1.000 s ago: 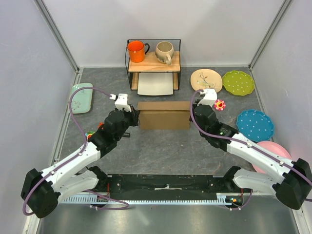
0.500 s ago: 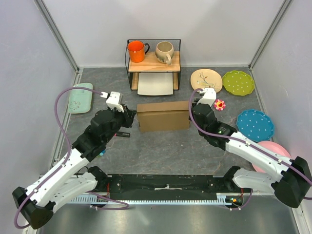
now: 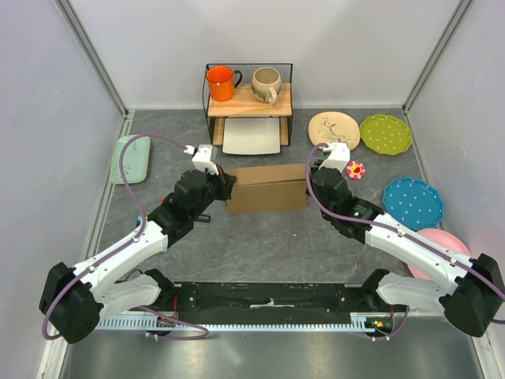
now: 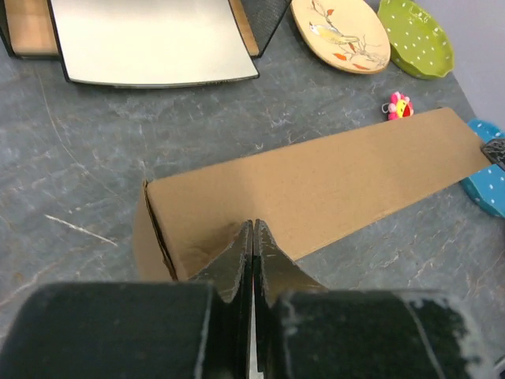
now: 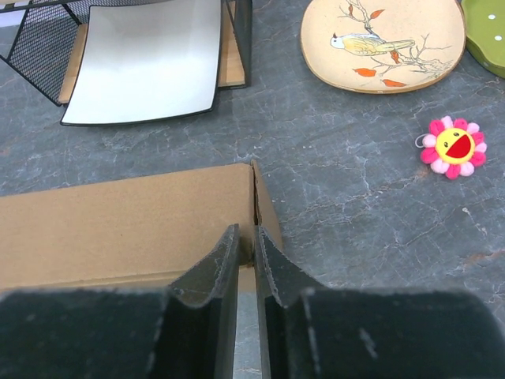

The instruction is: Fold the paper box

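The paper box [image 3: 268, 188] is a closed brown cardboard box lying lengthwise in the middle of the table. My left gripper [image 3: 230, 183] is shut, with nothing between its fingers. In the left wrist view its tips [image 4: 252, 225] rest on the box's top [image 4: 316, 189] near the left end. My right gripper [image 3: 310, 180] is at the box's right end. In the right wrist view its fingers [image 5: 247, 230] stand nearly together, pinching the cardboard edge at the near right corner of the box [image 5: 118, 221].
Behind the box a wire shelf [image 3: 248, 101] holds an orange mug [image 3: 222, 82] and a beige mug [image 3: 267, 84], with a white tray [image 3: 252, 136] under it. Cream [image 3: 333, 129], green [image 3: 385, 134], blue [image 3: 413, 202] and pink [image 3: 442, 245] plates and a flower toy [image 3: 356, 169] lie right. A mint tray [image 3: 131, 158] lies left.
My left gripper pulled away from the box's left end, then came back over the top of that end with its jaws closed. The right arm stayed put.
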Controlling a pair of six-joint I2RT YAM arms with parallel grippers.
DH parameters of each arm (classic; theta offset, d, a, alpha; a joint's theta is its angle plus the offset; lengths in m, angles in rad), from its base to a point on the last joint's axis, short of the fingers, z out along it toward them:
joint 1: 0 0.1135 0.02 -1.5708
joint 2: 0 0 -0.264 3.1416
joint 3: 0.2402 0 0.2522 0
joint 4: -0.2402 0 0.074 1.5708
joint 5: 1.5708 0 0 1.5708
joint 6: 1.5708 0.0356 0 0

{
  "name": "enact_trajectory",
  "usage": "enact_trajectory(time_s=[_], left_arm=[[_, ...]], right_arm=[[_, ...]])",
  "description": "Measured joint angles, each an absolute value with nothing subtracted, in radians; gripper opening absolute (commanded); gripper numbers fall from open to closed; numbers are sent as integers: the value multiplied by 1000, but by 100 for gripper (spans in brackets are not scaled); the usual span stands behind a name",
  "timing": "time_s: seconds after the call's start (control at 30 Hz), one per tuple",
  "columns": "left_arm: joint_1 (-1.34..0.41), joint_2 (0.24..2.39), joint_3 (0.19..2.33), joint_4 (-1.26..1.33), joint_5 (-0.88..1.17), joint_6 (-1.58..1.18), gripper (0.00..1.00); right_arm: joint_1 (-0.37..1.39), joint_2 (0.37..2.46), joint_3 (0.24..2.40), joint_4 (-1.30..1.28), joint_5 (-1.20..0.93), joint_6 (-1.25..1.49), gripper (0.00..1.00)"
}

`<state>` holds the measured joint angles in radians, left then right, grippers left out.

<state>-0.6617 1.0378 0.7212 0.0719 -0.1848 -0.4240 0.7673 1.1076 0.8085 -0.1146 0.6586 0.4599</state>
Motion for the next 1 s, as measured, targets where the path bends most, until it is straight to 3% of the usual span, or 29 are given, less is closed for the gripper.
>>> enact_trajectory(time_s=[0.23, 0.67, 1.0], left_arm=[[-657, 1027, 590, 229, -192, -514, 2], [-656, 1019, 588, 238, -193, -520, 2], [-656, 1018, 593, 227, -197, -520, 6]], right_arm=[[764, 1101, 809, -125, 640, 461, 20], [762, 1076, 996, -226, 597, 430, 20], [735, 1131, 809, -120, 581, 471, 17]])
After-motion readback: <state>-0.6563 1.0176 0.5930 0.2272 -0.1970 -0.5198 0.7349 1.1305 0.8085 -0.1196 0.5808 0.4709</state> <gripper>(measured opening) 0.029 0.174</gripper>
